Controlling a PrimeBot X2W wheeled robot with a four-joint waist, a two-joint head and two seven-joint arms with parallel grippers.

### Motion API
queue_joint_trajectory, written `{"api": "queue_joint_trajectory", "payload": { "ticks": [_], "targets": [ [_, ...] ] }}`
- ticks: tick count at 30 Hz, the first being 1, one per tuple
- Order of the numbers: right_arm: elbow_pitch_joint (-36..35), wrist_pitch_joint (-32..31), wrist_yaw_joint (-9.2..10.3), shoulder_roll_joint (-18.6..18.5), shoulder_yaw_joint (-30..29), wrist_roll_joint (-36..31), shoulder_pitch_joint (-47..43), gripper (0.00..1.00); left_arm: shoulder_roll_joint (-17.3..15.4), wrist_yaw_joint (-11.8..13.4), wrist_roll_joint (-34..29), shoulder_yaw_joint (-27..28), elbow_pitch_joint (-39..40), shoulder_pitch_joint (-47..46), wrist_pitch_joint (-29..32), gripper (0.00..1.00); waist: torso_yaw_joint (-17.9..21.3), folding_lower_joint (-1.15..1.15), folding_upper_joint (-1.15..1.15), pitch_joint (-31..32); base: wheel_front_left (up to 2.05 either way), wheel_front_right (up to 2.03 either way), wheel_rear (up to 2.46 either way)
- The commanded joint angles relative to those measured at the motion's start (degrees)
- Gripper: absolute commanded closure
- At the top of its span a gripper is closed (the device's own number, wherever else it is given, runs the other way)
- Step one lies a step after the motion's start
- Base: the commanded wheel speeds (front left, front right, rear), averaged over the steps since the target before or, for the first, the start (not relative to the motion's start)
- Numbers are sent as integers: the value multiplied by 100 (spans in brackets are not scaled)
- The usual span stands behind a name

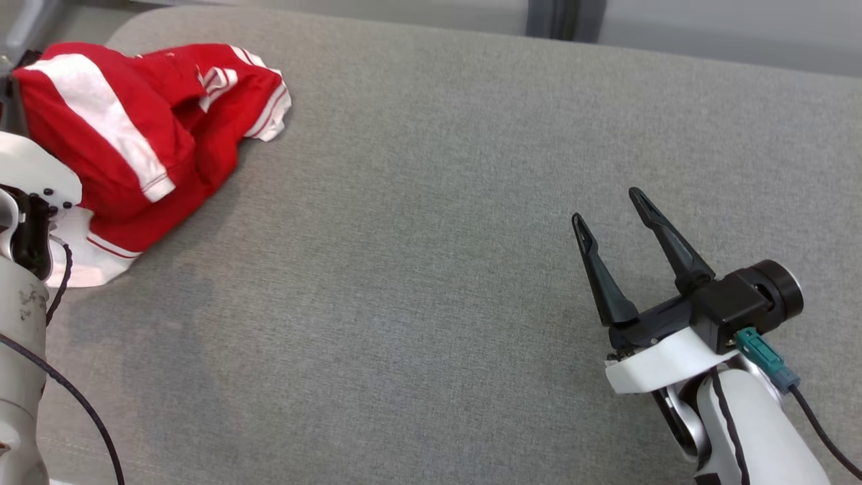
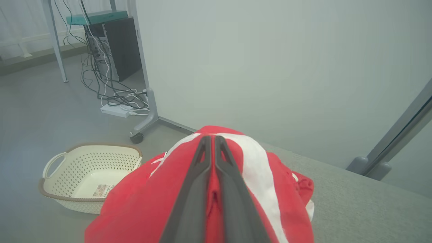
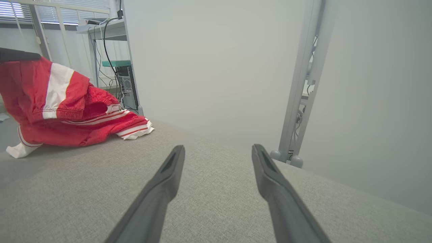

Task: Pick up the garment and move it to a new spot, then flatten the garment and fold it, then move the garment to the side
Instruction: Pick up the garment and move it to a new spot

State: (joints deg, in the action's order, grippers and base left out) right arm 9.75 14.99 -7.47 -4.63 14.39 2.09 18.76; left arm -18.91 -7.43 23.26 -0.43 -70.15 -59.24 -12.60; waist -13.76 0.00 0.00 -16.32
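I saw my left gripper [image 2: 210, 137] clenched on the red and white garment [image 1: 135, 128], with a fold of cloth pinched between its two fingers. The garment was at the far left corner of the grey padded surface [image 1: 431, 256], one part raised and the rest lying on it. My right gripper [image 1: 608, 205] hung well apart from it, jaws wide and released.

Surface: grey woven upholstery [image 1: 431, 269] lay broad and evenly lit.
Wall: a plain pale partition [image 2: 270, 67] stood on a castered foot [image 2: 136, 137].
Floor: grey floor [image 2: 33, 111] carried a cream perforated basket [image 2: 77, 206].
Desk corner: a dark computer tower [image 2: 123, 47] stood by tangled cables [image 2: 111, 91] and a white power strip [image 2: 114, 110].
Window: slatted blinds [image 3: 60, 22] hung behind.
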Motion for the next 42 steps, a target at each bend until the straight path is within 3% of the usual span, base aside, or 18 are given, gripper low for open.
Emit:
{"api": "queue_joint_trajectory", "payload": {
  "ticks": [1,7,14,27,34,42],
  "targets": [
    [6,26,-5,-5,-15,43,-66,0,-14,-1,28,-11,57,-84,-64,100,-33,0,0,112,0,0,0],
    [33,26,-5,72,-28,66,-170,0,-4,-3,150,-105,632,-87,-249,100,-28,0,0,339,0,0,0],
    [32,26,-5,140,-146,114,-305,0,238,-4,344,-464,2236,269,-257,100,64,0,0,662,0,0,0],
    [-96,26,-4,157,-625,249,-429,0,521,-4,1422,-2445,3809,968,11,100,767,0,0,1114,0,0,0],
    [-167,26,-4,160,-900,264,-476,0,873,-4,1761,-3133,4163,1327,80,100,1388,0,0,1105,0,0,0],
    [-190,26,-4,160,-1039,345,-452,0,1327,-2,1694,-3575,3854,1604,-114,100,2080,0,0,992,0,0,0]
  ]
}}
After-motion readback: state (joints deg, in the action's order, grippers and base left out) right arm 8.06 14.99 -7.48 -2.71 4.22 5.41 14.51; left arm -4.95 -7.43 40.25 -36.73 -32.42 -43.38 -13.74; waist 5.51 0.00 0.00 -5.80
